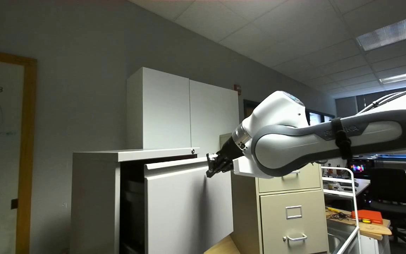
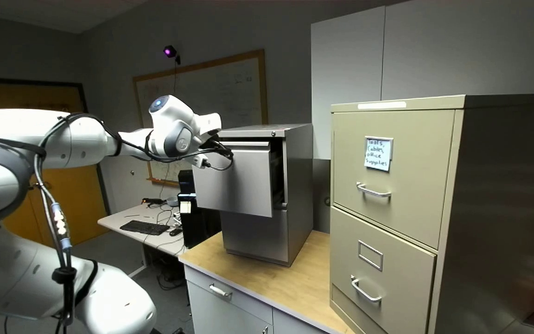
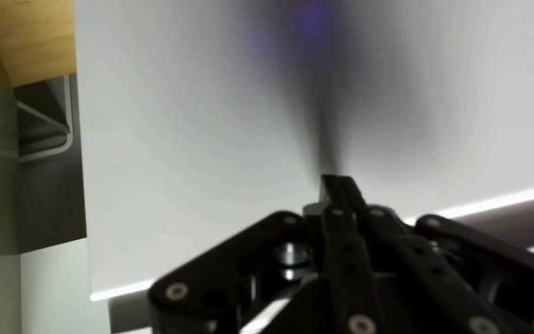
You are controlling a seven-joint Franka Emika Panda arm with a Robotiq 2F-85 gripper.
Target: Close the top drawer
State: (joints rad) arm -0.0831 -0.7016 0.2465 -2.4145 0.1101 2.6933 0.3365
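Note:
The top drawer is pulled partway out of the low light-grey cabinet (image 1: 93, 201). Its plain pale front (image 1: 185, 208) shows in both exterior views, also here (image 2: 248, 190), with a dark gap behind it. My gripper (image 1: 209, 165) points at the upper part of the front. In the wrist view the front (image 3: 193, 153) fills most of the picture. The gripper's black fingertips (image 3: 340, 178) are together with nothing between them. Their shadow on the front runs close to the tips; I cannot tell whether they touch it. In an exterior view the wrist and cables partly hide the gripper (image 2: 223, 150).
A beige filing cabinet (image 2: 392, 176) with handled drawers stands beside the grey cabinet. Both stand on a wooden counter (image 2: 267, 278). A white two-door cupboard (image 1: 167, 109) is behind. A desk (image 2: 142, 222) with a keyboard lies beyond, and a whiteboard (image 2: 220, 93) hangs on the wall.

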